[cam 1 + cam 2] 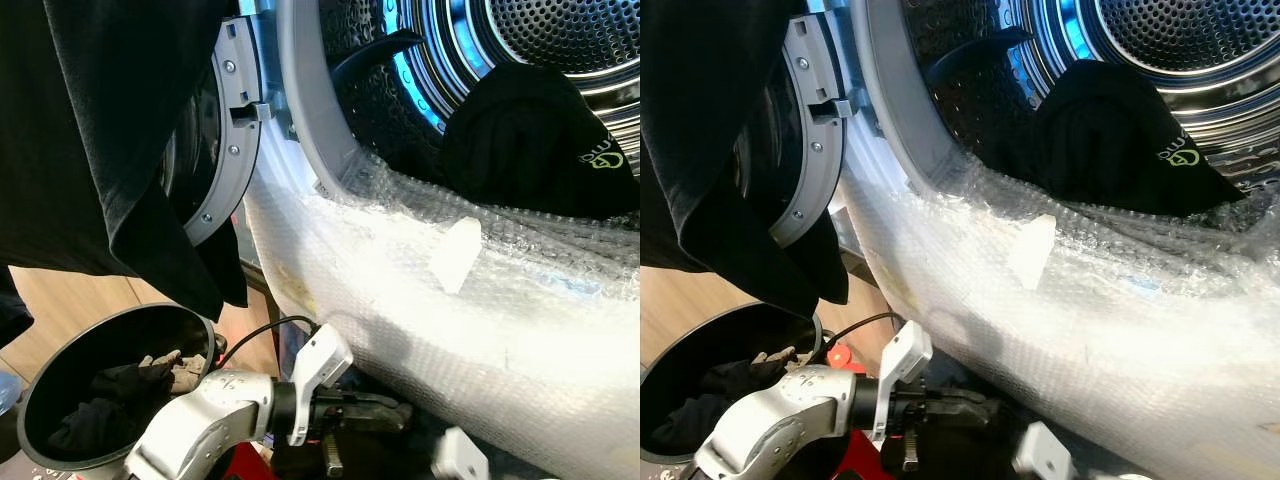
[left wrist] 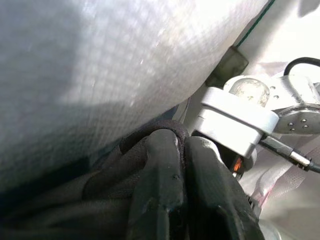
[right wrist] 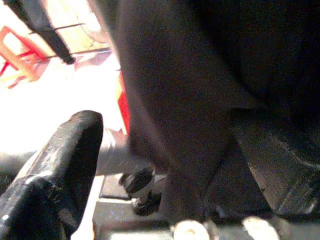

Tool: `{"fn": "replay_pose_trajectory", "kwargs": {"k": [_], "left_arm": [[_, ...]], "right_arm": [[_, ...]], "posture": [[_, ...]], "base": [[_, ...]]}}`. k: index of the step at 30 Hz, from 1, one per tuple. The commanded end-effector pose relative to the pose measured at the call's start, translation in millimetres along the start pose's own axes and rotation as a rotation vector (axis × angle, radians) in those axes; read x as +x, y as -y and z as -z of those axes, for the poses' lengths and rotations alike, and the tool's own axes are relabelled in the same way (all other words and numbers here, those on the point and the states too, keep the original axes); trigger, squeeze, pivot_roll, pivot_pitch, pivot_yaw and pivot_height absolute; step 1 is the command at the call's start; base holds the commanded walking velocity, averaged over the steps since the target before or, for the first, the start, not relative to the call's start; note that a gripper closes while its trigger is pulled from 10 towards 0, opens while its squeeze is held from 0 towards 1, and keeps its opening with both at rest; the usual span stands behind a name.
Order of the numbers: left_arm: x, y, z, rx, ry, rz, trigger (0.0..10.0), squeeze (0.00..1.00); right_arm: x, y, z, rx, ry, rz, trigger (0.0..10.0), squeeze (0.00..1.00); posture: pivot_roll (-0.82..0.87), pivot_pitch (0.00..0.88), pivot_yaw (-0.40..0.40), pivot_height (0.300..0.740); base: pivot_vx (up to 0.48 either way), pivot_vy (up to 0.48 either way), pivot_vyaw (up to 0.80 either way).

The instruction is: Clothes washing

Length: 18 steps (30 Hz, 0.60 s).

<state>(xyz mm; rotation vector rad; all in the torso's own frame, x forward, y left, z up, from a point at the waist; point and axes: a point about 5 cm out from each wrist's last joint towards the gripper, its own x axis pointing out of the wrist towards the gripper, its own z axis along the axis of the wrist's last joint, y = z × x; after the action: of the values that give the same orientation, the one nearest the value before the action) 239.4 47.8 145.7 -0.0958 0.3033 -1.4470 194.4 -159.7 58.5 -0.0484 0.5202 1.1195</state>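
While one black garment [image 1: 540, 140] lies in the drum [image 1: 500, 60], the left gripper [image 2: 182, 170] pinches dark cloth [image 2: 135, 165] below the washer's bubble wrap [image 1: 480, 300]; right gripper's [image 3: 165, 165] state unclear.

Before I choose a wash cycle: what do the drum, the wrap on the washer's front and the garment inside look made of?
The drum looks like polished stainless steel: shiny, mirror-like, punched with small holes. The wrap is clear plastic bubble wrap, its small air cells catching the light. The garment seems a soft matte black knit, perhaps cotton, with a small green logo; the fibre can't be confirmed.
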Motion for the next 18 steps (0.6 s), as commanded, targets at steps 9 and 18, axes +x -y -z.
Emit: {"fn": "replay_pose_trajectory", "kwargs": {"k": [9, 18], "left_arm": [[15.7, 1.5, -17.6, 0.064, 0.068, -0.006, 0.0, 0.00], [26.3, 2.3, -33.0, 0.083, 0.126, -0.013, 0.0, 0.00]], "right_arm": [[11.2, -10.1, -8.7, 0.072, -0.005, 0.109, 10.0, 1.00], [18.9, 26.6, 30.6, 0.431, -0.161, 0.551, 10.0, 0.00]], "posture": [[-0.02, 0.000, 0.040, 0.740], [-0.03, 0.000, 0.040, 0.740]], "base": [[0.000, 0.000, 0.00], [0.000, 0.000, 0.00]]}}
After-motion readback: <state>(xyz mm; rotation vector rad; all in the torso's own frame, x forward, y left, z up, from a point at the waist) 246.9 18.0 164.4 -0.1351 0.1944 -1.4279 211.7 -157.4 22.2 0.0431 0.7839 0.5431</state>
